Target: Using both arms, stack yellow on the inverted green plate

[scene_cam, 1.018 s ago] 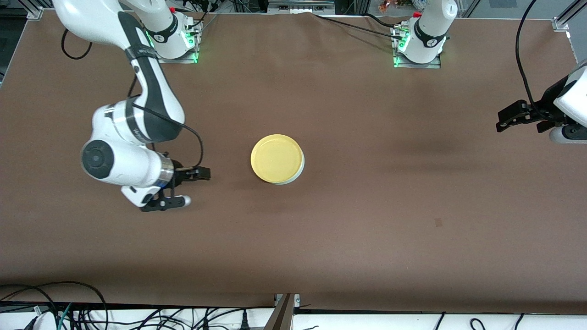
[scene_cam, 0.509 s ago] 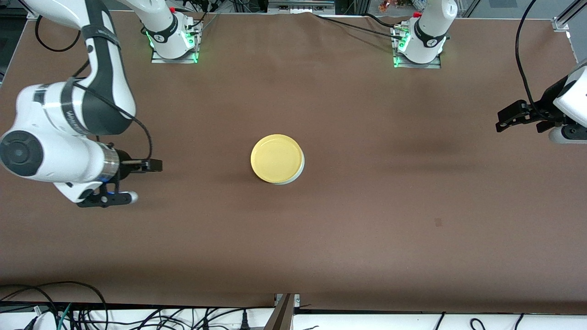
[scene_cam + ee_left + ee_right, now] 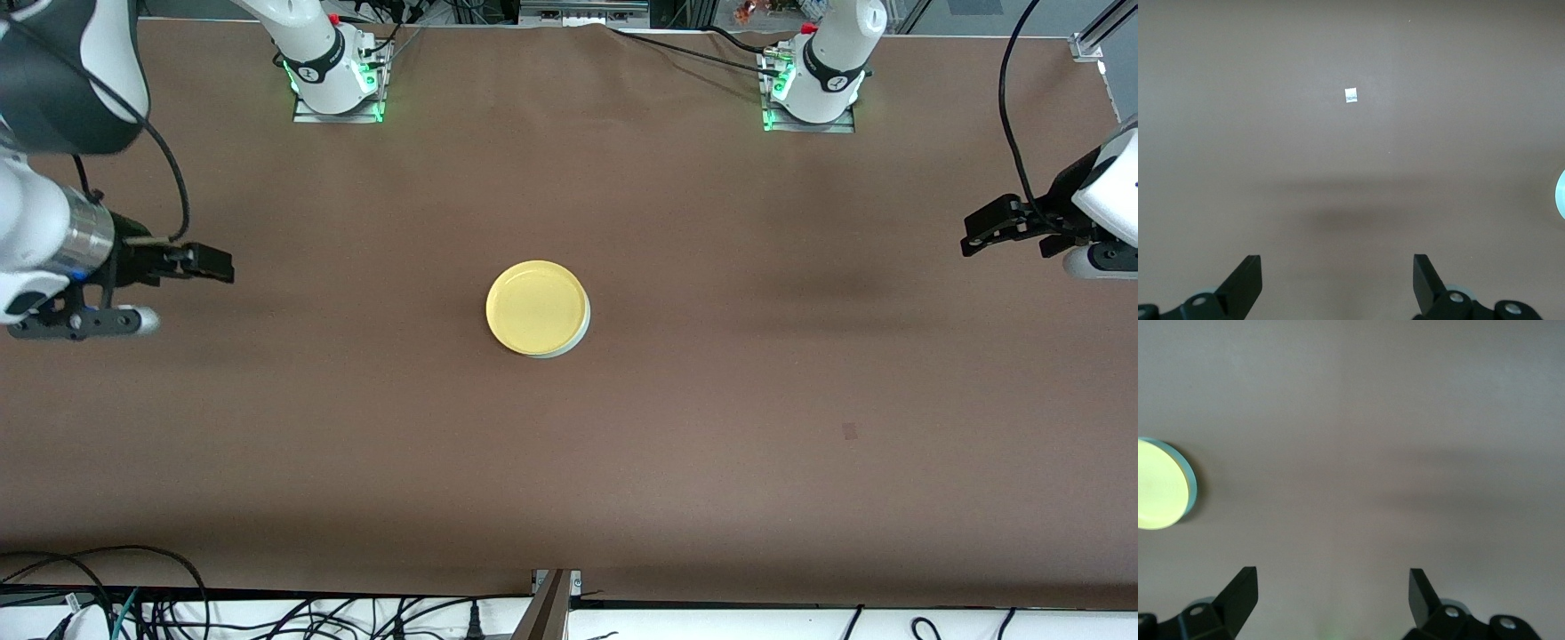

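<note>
Yellow plate [image 3: 536, 307] sits rim-up on the green plate [image 3: 569, 345] at mid-bench [image 3: 711, 427]; only a thin green edge shows on the side nearer the front camera. Right gripper [image 3: 209, 264] hangs over bare bench well apart from the stack, toward the right arm's end, fingers spread. Left gripper [image 3: 982, 233] hangs toward the left arm's end, equally far from the stack, fingers spread, holding nothing.

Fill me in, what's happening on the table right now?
The yellow plate sits on top of the green plate at mid-table, only a sliver of green showing under its rim. Neither arm is handling anything. The right gripper is open, over bare table toward the right arm's end. The left gripper is open too, waiting over the left arm's end. The stack looks finished.
</note>
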